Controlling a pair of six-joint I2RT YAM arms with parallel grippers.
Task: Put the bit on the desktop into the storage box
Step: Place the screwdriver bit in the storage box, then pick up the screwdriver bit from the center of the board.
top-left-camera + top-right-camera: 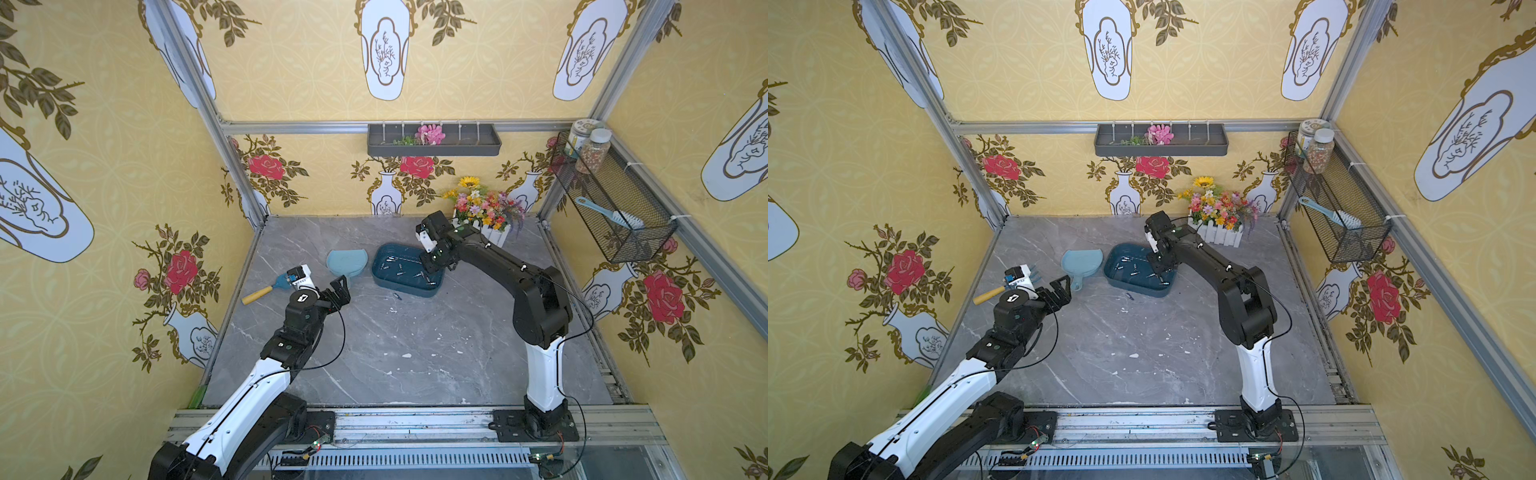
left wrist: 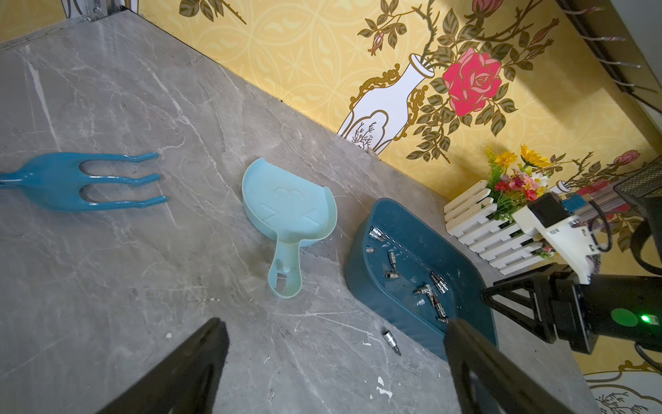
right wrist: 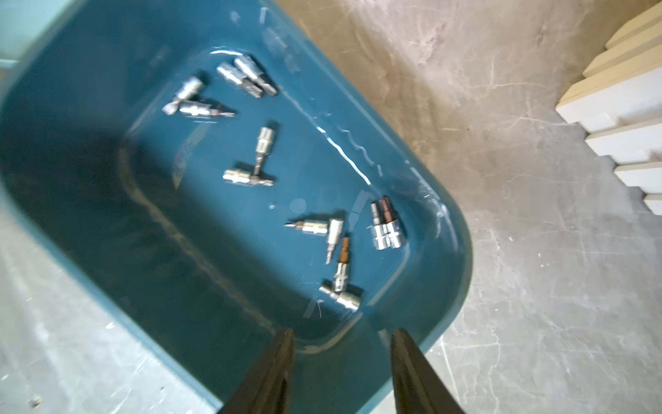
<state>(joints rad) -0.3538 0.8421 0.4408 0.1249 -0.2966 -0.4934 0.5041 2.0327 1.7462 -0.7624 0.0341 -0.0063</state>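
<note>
A single silver bit [image 1: 397, 296] [image 1: 1130, 296] [image 2: 391, 342] lies on the grey marble desktop [image 1: 395, 357], just in front of the dark teal storage box [image 1: 409, 289] [image 1: 1138, 291] [image 2: 372, 286]. Several bits [image 3: 250, 174] lie on the box floor [image 3: 107, 179]. Above the right end of the box my right gripper [image 3: 342, 331] [image 1: 428, 268] hangs open, with nothing between its fingers. My left gripper [image 2: 333, 322] [image 1: 340, 291] stands wide open and empty, a short way left of the loose bit.
A light blue dustpan [image 1: 346, 262] [image 2: 286, 211] lies left of the box. Further left is a blue hand rake [image 2: 82, 181] with a yellow handle [image 1: 257, 294]. A white-fenced flower pot [image 1: 484, 216] stands behind the box. A mesh basket [image 1: 611, 199] hangs on the right wall.
</note>
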